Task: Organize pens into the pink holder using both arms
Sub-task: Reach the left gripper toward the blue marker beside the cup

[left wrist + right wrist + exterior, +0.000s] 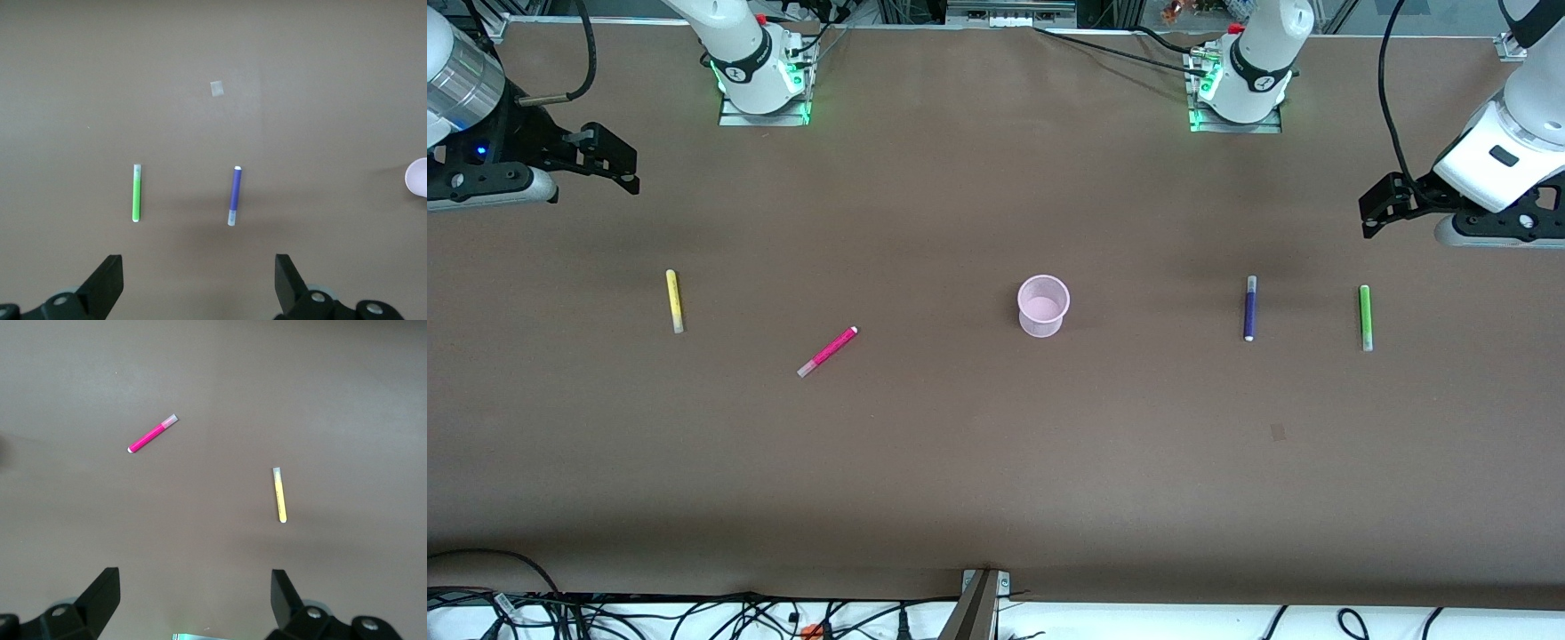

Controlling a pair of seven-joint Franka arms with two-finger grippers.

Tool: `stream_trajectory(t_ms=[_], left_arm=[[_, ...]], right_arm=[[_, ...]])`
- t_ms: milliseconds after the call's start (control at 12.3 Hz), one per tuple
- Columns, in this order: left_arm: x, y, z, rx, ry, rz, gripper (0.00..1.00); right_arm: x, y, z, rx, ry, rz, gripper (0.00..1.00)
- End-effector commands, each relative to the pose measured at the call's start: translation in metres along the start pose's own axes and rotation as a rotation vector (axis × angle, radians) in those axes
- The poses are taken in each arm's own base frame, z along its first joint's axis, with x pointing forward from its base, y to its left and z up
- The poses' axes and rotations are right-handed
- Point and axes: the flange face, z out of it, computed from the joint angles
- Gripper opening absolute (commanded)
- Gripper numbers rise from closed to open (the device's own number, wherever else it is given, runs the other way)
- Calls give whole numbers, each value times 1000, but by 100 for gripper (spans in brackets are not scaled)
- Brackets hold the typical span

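Note:
The pink holder (1043, 305) stands upright mid-table with nothing in it. Toward the right arm's end lie a yellow pen (674, 301) and a magenta pen (827, 352), the magenta one slanted and closer to the holder. A purple pen (1249, 308) and a green pen (1365, 317) lie toward the left arm's end. My left gripper (1371, 213) hangs open and empty; its wrist view shows the green pen (137, 193), the purple pen (234, 196) and the holder's rim (417, 177). My right gripper (630, 171) also hangs open and empty, with the magenta pen (152, 434) and the yellow pen (279, 495) in its view.
A small pale patch (1278, 432) marks the brown table nearer the front camera than the purple pen. The arm bases (763, 80) (1236, 89) stand along the table's edge farthest from that camera. Cables and a camera mount (980, 604) line the nearest edge.

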Motion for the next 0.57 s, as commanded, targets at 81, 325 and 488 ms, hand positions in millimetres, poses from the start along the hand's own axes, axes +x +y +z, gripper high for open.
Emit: stream_trajectory(t_ms=[81, 325, 488], left_arm=[[-5, 2, 5, -26, -28, -4, 100], [4, 9, 38, -28, -126, 23, 100], [18, 14, 74, -34, -190, 61, 100]], right_arm=[[0, -1, -6, -3, -2, 6, 100], [0, -1, -6, -1, -2, 6, 100], [0, -1, -6, -1, -2, 6, 100]])
